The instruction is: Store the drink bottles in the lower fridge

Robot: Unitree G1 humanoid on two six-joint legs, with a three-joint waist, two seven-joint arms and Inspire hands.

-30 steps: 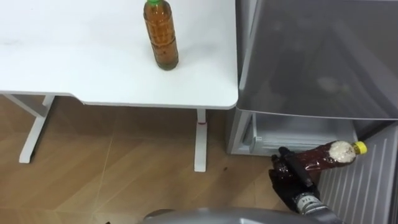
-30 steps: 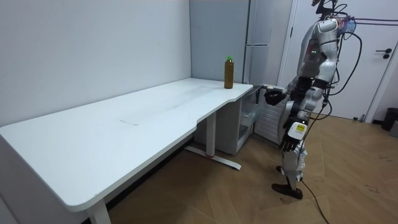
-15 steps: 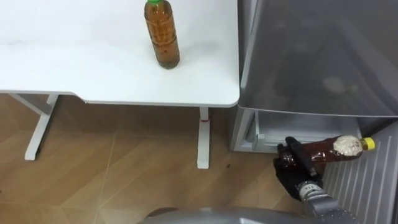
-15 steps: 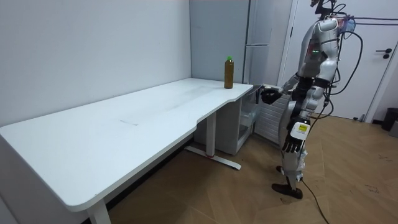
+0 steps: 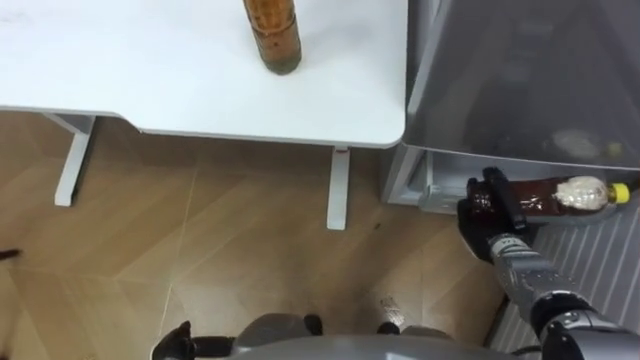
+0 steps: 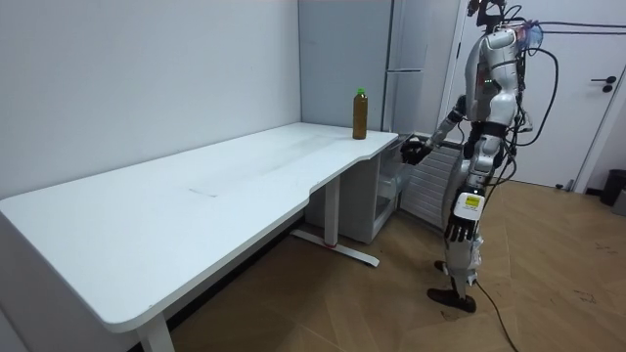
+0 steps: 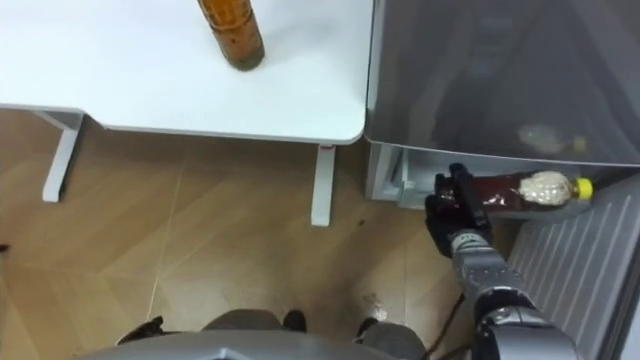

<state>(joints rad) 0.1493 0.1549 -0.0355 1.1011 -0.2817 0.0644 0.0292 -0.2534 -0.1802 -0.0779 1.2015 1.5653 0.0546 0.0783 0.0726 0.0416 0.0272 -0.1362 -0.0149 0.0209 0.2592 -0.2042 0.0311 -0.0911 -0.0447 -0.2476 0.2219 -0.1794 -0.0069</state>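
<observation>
1. Two drinks to log: a held bottle (image 5: 560, 195) and a standing bottle (image 5: 273, 30).
2. Held bottle: clear plastic, dark tea-coloured contents, yellow cap. It lies on its side with the cap toward my right. It sits at the mouth of the lower fridge compartment (image 5: 432, 192), just under the grey upper door (image 5: 530, 80). I judge it is not yet resting inside.
3. Handling, held bottle: I judge it full, so moderately heavy for its size. The walls look stiff enough to squeeze but smooth and likely slippery. Held flat from one end, the weight pulls the cap end downward. A grip round the middle of the body would balance it better.
4. Right robot hand (image 5: 487, 215): its fingers are curled tight round the bottle's base end, with no slack visible. It carries the bottle clear of the floor.
5. Standing bottle: lighter, amber-brown drink, upright on the white surface (image 5: 150, 70) toward the fridge end. It is untouched and well apart from the right robot hand. The best hold is round the mid-body, below the shoulder.
6. Left robot hand (image 6: 455, 233): it hangs at the robot's side in the room view, away from both drinks. I cannot tell how far open it is.
</observation>
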